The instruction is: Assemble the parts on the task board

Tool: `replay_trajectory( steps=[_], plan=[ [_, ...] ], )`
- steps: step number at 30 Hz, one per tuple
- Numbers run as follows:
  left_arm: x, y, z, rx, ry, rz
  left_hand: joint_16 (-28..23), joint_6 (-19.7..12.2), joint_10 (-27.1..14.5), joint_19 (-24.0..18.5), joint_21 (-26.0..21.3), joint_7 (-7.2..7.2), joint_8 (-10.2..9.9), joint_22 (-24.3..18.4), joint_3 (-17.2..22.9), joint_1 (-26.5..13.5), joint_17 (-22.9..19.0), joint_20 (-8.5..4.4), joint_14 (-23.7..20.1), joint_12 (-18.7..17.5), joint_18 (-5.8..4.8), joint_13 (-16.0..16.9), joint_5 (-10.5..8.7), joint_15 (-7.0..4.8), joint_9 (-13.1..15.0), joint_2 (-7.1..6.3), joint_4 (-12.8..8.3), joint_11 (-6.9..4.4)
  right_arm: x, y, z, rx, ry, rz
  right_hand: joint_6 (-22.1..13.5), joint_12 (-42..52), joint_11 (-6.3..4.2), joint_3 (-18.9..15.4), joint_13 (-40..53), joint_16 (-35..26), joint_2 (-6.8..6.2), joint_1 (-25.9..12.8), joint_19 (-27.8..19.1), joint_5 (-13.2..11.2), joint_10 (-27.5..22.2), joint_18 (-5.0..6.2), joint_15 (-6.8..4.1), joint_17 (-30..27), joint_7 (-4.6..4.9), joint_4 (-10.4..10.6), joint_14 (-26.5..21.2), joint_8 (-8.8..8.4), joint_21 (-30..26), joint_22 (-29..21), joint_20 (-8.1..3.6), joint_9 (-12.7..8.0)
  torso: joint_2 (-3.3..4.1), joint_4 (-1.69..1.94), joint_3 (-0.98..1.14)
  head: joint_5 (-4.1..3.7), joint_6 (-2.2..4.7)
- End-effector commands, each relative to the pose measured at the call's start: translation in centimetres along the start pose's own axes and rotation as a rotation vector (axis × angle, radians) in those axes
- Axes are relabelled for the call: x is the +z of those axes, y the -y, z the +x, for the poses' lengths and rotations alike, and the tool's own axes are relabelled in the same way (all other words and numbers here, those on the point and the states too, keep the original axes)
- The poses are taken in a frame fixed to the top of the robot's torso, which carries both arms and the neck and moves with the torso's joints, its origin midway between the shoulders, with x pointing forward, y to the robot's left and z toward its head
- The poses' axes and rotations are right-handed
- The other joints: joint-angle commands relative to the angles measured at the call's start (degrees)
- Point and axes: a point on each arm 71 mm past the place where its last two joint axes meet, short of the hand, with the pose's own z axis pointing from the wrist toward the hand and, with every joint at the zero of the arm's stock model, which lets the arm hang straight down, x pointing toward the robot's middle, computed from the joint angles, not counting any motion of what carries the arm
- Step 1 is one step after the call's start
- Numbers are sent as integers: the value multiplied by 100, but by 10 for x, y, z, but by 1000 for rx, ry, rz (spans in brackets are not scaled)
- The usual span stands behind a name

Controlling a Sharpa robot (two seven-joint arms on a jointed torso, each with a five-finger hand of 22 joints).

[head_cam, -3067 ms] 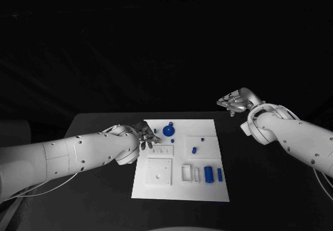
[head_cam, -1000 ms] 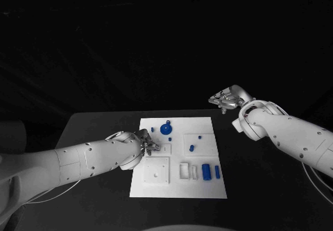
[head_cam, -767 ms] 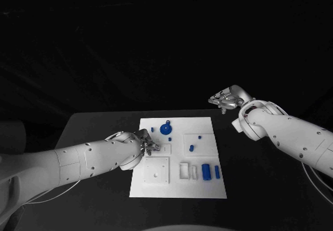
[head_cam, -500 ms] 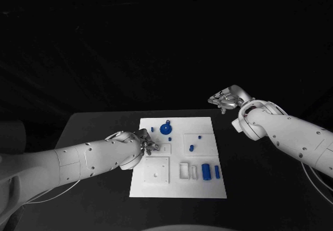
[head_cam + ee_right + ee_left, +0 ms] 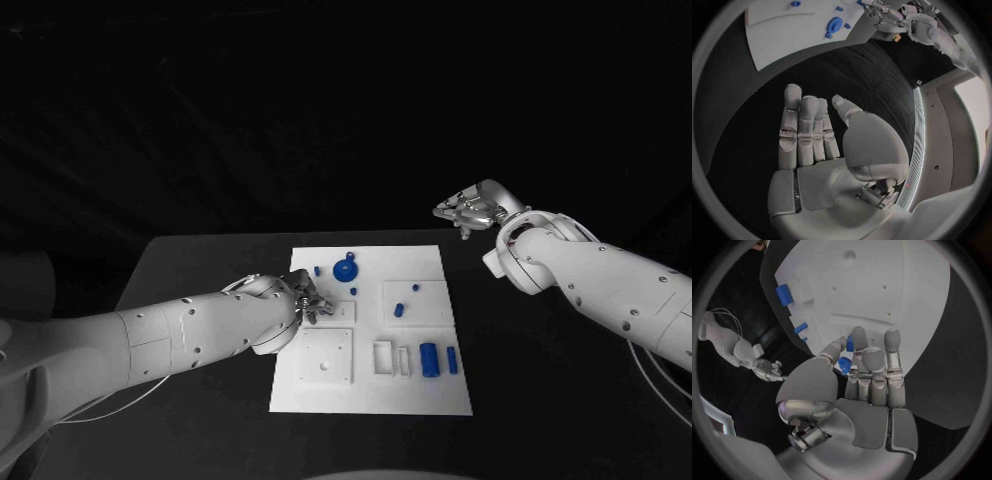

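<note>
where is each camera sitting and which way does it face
Head view: on the robot's head, looking down at the black table and task board; both white arms show, left hand at the board's left edge, right hand raised off beyond its far right corner.
Left wrist view: behind the left hand, facing the board.
Right wrist view: behind the right hand, open above the table.
Shared: both wrist views show the board and the opposite hand.

My left hand [image 5: 864, 385] looks like brushed silver metal with a dull sheen, as does my right hand [image 5: 817, 150]. Under my left hand, the task board [image 5: 418, 385] is matt white plastic, its parts [image 5: 431, 358] smooth blue plastic.
</note>
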Motion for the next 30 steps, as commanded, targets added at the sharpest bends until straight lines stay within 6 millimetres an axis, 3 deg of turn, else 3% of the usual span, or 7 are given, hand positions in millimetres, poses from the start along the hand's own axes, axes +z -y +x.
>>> replay_trajectory(
  steps=[1, 30],
  plan=[
    [0, 2, 2, 6, -6, 4, 40, 667, 248, 39, -14, -432, 18, 5, 219, 100, -7, 7, 5, 27, -55, 7, 20, -74, 9, 88, -195, -88, 0, -1, 1, 2, -10, -4, -37, 37, -14, -34, -9, 21, 15, -54, 50, 38, -40, 70, 17, -5, -10, -14, -36, -18, -26, 7, -4, -9, 0, 6, 0, -17, 0],
    [4, 2, 3, 25, -29, -11, 112, 689, 249, 124, -177, -444, 21, 222, 187, 99, -35, 15, 9, 88, -79, 28, -14, -55, 88, 86, -184, -95, 1, -2, 3, 4, -24, 1, -46, 43, -12, -46, -9, 23, 15, -70, 67, 59, -43, 72, 19, -9, -10, 22, -38, -17, -61, 27, -2, -8, 0, -2, 7, 25, -34]
  ],
)
